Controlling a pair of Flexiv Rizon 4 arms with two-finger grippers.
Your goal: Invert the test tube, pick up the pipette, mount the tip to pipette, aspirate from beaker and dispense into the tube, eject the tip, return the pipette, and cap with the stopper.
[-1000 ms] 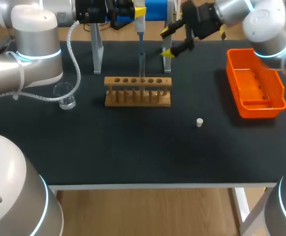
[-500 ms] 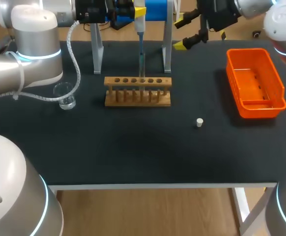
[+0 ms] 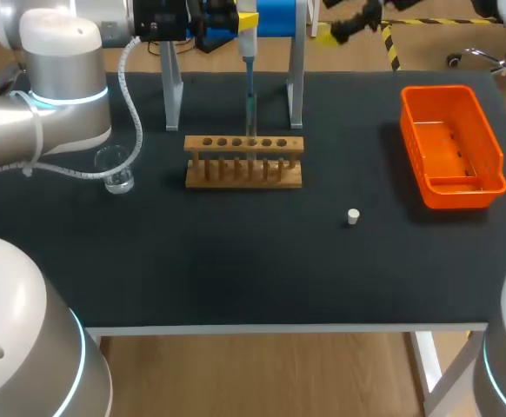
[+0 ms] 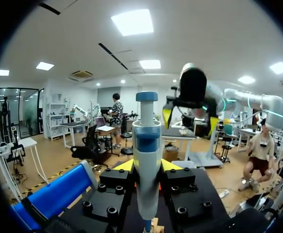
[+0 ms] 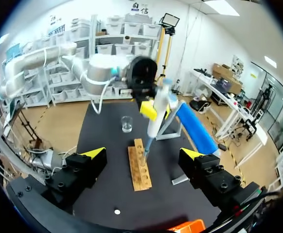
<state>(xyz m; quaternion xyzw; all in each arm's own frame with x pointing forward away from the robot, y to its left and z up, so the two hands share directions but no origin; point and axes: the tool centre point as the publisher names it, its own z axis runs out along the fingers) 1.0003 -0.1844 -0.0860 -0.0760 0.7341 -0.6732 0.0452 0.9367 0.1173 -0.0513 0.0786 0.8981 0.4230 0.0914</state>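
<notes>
Pipette of white and blue plastic (image 4: pixel 147 145) sits pinched in our left gripper's (image 4: pixel 147 165) jaws, tip down at the wooden tube rack (image 3: pixel 244 162) under them. Our right gripper (image 5: pixel 142 154), jaws spread and empty, has backed well away; dispensing falls to the left.

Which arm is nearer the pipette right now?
Left. The left arm holds the pipette in its jaws above the rack; the right arm is up near the table's far edge, jaws open, clear of it.
</notes>
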